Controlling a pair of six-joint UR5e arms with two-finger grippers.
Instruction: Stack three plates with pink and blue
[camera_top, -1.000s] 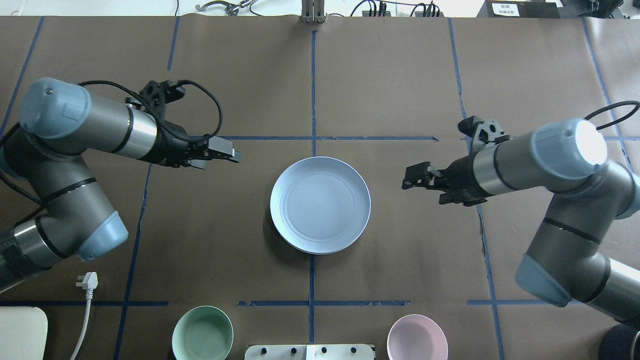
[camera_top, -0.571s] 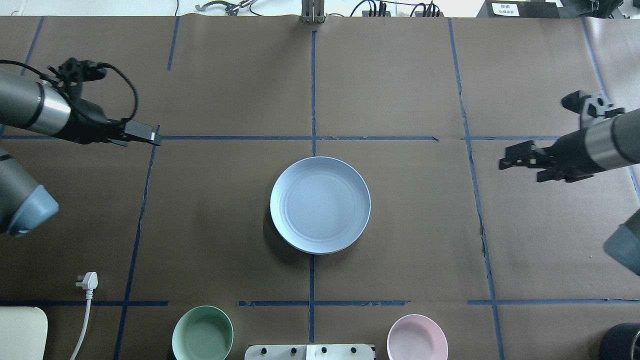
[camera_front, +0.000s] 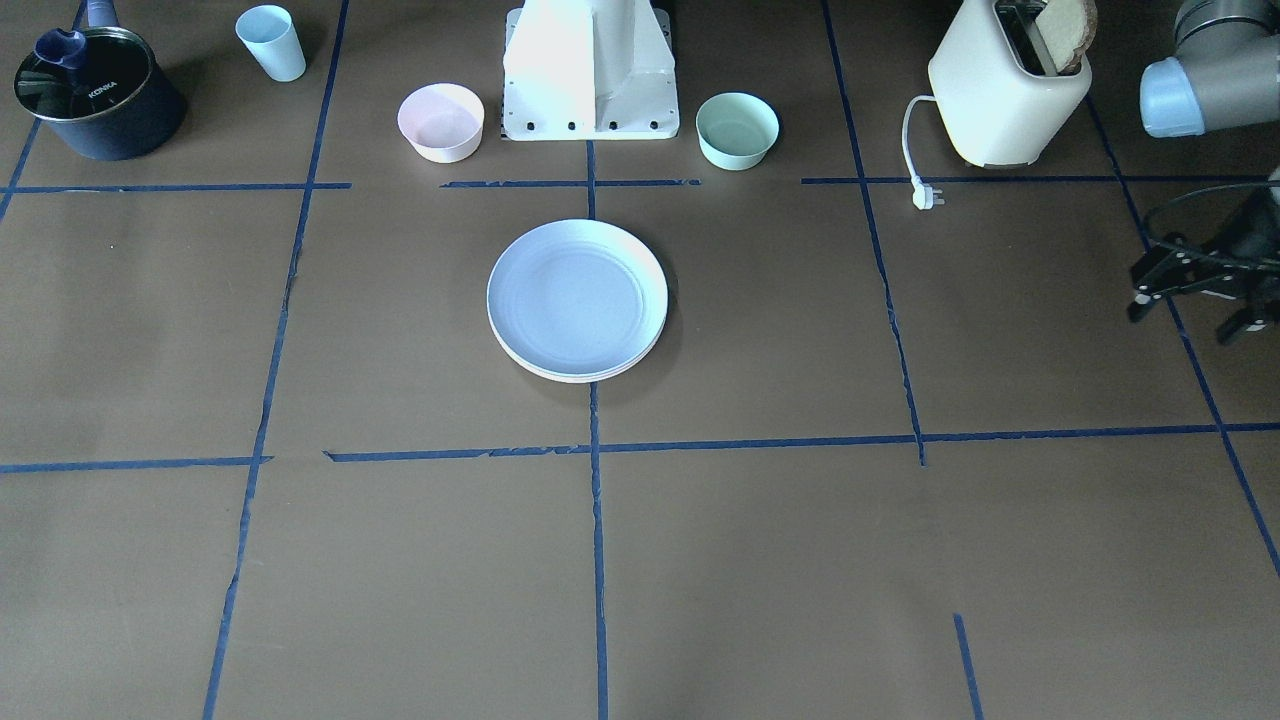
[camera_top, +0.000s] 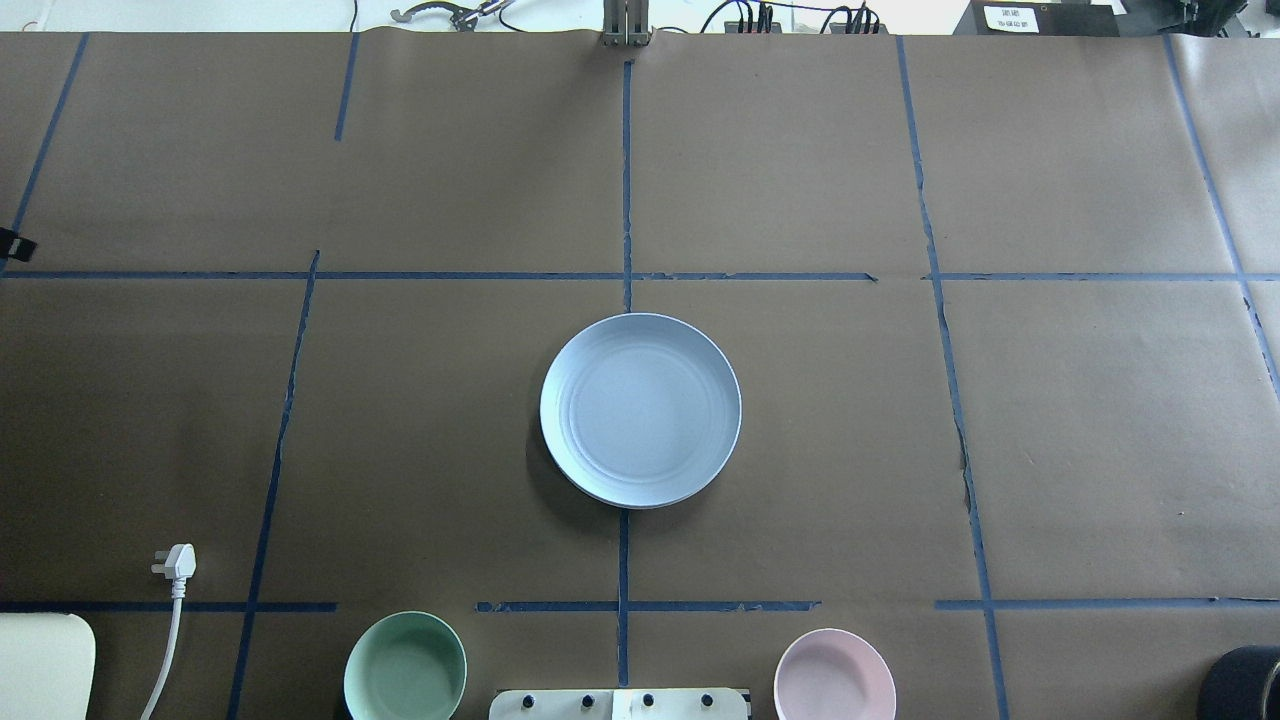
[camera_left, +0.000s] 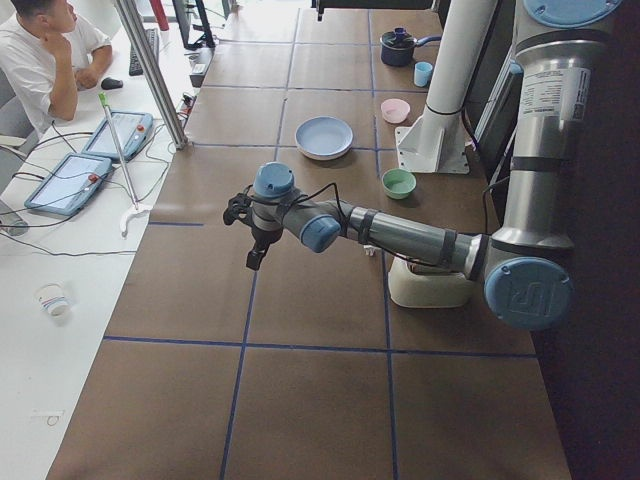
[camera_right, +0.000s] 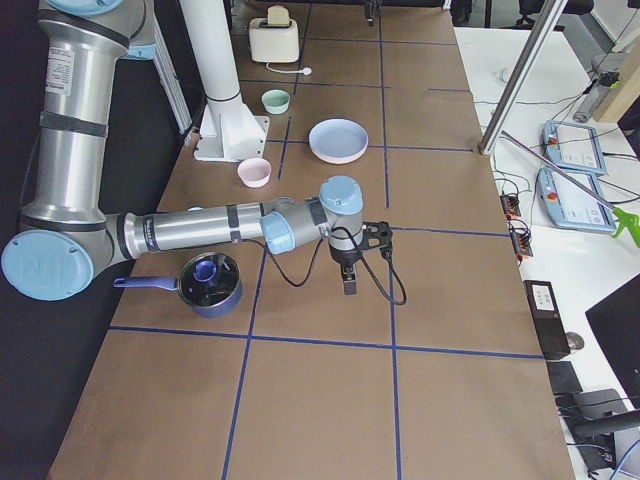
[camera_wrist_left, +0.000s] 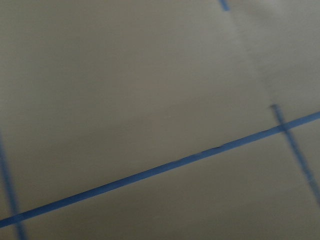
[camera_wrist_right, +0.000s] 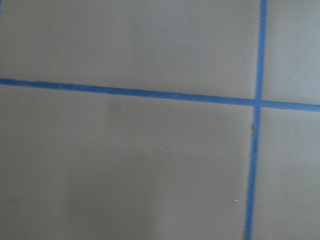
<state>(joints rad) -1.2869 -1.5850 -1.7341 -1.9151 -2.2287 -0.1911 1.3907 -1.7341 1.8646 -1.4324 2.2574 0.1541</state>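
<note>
A stack of plates with a blue plate (camera_top: 640, 410) on top sits at the table's centre; it also shows in the front-facing view (camera_front: 577, 298), where a pale rim shows beneath it. In the right side view a pink rim (camera_right: 338, 157) shows under the blue plate. My left gripper (camera_front: 1185, 312) hovers far out at the table's left end, its fingers apart and empty; only its tip (camera_top: 10, 243) shows overhead. My right gripper (camera_right: 350, 285) hangs over bare table at the right end, seen only in the right side view; its fingers are apart and empty.
A green bowl (camera_top: 405, 665) and a pink bowl (camera_top: 835, 675) flank the robot base (camera_front: 590, 70). A toaster (camera_front: 1005, 85) with its plug (camera_top: 177, 562) stands at the near left. A dark pot (camera_front: 95, 90) and a blue cup (camera_front: 272, 42) stand at the near right.
Both arms have swung outward from the plates, the left to the left and the right to the right, almost fully out of the overhead view. The plate stack has not moved.
</note>
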